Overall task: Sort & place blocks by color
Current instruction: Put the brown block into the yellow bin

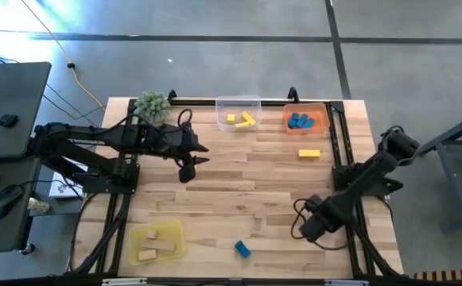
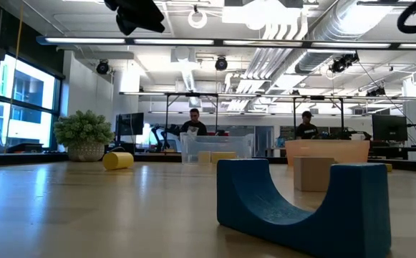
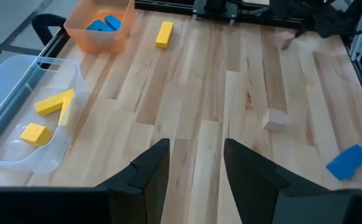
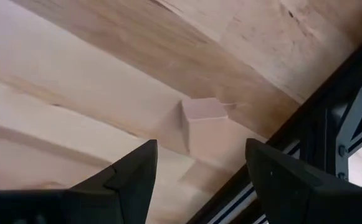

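My left gripper [image 1: 187, 168] hangs open over the table's middle-left, touching nothing; its fingers [image 3: 196, 174] point toward the right side. My right gripper [image 1: 312, 226] is low at the right edge, open [image 4: 199, 180], with a plain wood cube [image 4: 204, 121] resting on the table just beyond its fingertips. A yellow bar [image 1: 308, 153] lies flat near the orange tray. A blue block [image 1: 242, 249] sits by the near edge and shows as an arch [image 2: 301, 204] in the low view. Another plain cube [image 3: 275, 119] stands mid-table.
At the far edge, a clear tray [image 1: 238, 114] holds yellow blocks and an orange tray [image 1: 306, 119] holds blue ones. A yellow tray [image 1: 157, 241] near the left front holds plain wood blocks. The green plant [image 1: 153, 103] stands at the far left corner. A black frame rail [image 4: 330, 143] borders the right edge.
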